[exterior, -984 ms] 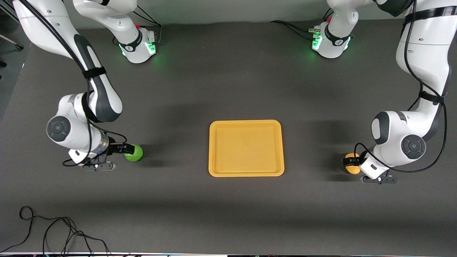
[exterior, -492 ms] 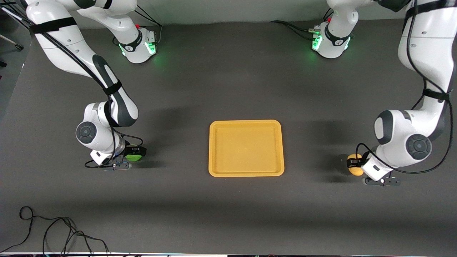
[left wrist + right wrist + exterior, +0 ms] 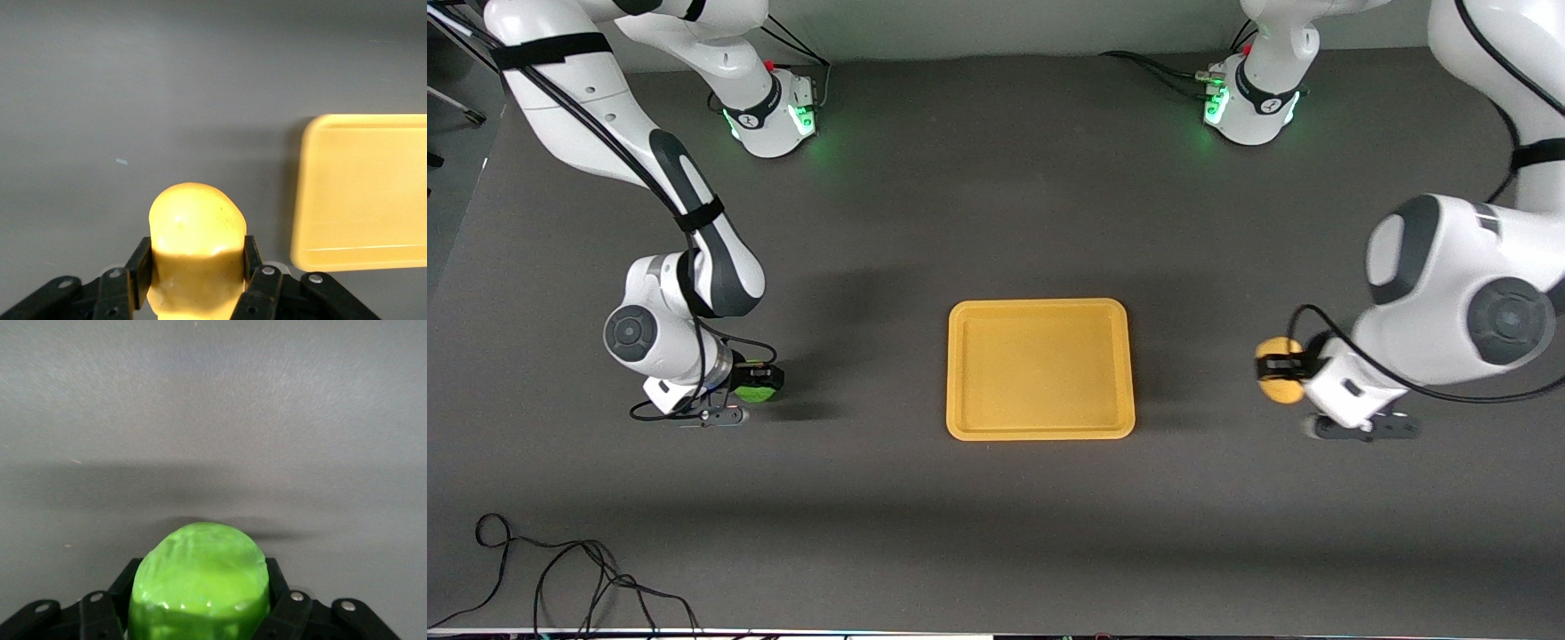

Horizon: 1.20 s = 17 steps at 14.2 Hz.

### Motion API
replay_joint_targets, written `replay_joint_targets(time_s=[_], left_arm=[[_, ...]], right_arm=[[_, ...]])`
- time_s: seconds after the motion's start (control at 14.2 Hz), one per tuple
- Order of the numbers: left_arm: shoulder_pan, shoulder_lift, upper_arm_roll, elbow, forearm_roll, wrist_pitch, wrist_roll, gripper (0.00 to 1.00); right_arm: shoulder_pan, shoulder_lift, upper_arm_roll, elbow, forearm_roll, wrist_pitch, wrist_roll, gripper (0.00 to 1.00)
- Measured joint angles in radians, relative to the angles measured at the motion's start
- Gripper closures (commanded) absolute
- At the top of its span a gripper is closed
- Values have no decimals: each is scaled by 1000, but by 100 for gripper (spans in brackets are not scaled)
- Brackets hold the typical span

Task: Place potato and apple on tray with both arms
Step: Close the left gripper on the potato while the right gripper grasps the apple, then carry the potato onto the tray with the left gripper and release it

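Observation:
The yellow-orange tray point(image 3: 1040, 369) lies flat and bare at the table's middle. My left gripper point(image 3: 1272, 365) is shut on the potato point(image 3: 1282, 388) and holds it in the air over the bare table, beside the tray toward the left arm's end. In the left wrist view the potato point(image 3: 197, 220) sits between the fingers point(image 3: 141, 263), with the tray point(image 3: 363, 193) to the right. My right gripper point(image 3: 765, 377) is shut on the green apple point(image 3: 754, 394), low at the table toward the right arm's end. The apple point(image 3: 200, 580) shows between the fingers at the bottom of the right wrist view; I cannot tell whether it touches the table.
A loose black cable point(image 3: 560, 578) lies on the table at the near corner toward the right arm's end. Both arm bases point(image 3: 769, 111) with green lights stand along the table's edge farthest from the front camera.
My left gripper has risen with the potato and shifted toward the tray. My right gripper moved onto the apple and shut on it, then barely moved.

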Motion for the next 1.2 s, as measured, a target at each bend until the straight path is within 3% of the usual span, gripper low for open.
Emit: replay_joint_targets(time_s=[0.14,0.42,0.7,1.05,1.12,1.2], left_arm=[[-67,32,-37,-4,1,48,-132,71],[-221,177,-37,-9,59,184,-313,70],[-256,269,-36,-9,101,213,-330,68],[-277,305,-36,-42,108,269,-330,64],[-283,310,-36,-48,108,277,-331,57],[-287,314,-36,-51,108,284,-331,36]], right_arm=[[1,-20,2,74,0,-133,0,66],[2,-52,13,233,0,-365,0,66],[2,-52,16,282,0,-420,0,66],[1,-51,70,303,1,-433,36,66],[-2,-51,92,313,1,-437,65,66],[-5,-51,113,322,1,-443,91,66]])
